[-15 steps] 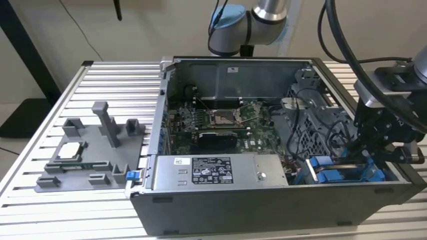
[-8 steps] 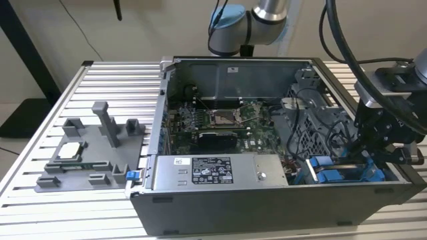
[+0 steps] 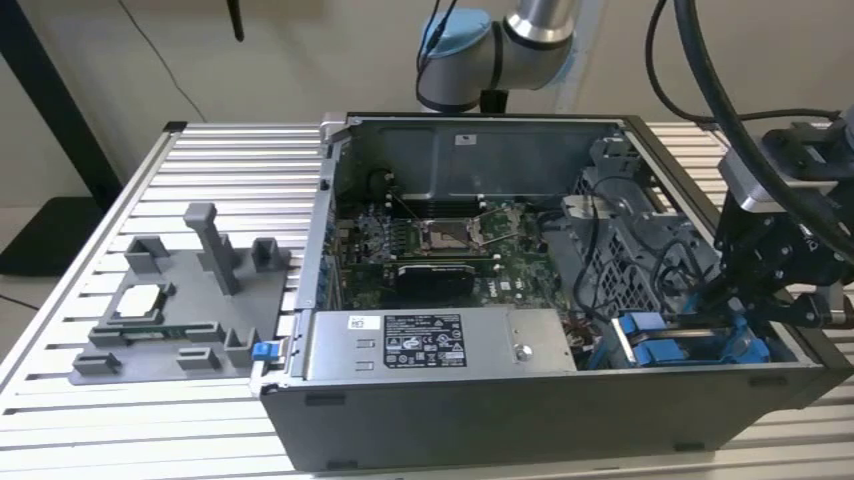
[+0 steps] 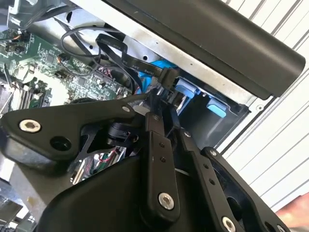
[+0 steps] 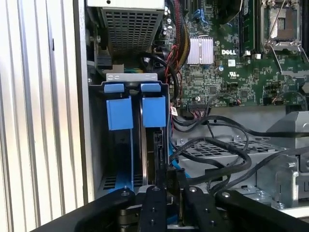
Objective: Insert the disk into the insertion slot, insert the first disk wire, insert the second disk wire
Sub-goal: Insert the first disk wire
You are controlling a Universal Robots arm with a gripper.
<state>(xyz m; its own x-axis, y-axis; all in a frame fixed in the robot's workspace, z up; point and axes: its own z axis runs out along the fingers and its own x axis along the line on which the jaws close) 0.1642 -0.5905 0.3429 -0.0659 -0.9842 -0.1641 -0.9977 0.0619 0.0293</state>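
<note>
1. A slatted metal table (image 3: 200,150) in front of a plain pale wall carries an open computer case (image 3: 534,425). A grey fixture (image 3: 187,320) stands close beside the case, on the exterior view's left.
2. The gripper (image 5: 169,186) reaches down into the corner of the case at the exterior view's right, over the drive bay (image 5: 131,77).
3. The disk (image 5: 154,112) looks seated in that bay. Its blue frame end stands upright beside a second blue tab (image 5: 119,113).
4. The claw is drawn in to a narrow gap and appears to pinch a black plug (image 4: 167,76) on a flat black cable (image 4: 113,46). The plug sits just beside the disk's edge.
5. What could go wrong, as I judge it:
   - The plug may meet its socket tilted and jam or bend contacts, because the pinch holds only a small part of it.
   - The stiff cable could twist the plug in the grip.
   - The loose black wires (image 5: 217,145) lying near the bay could snag the claw or get trapped under the plug.
6. Hard to make out:
   - The socket on the disk is hidden behind the plug and the claw.
   - The arm's own dark body blocks much of both wrist views.
   - In the exterior view the case wall covers the fingertips.
   - I cannot tell whether any wire is fully home, or which of the two blue ends the plug lines up with.
</note>
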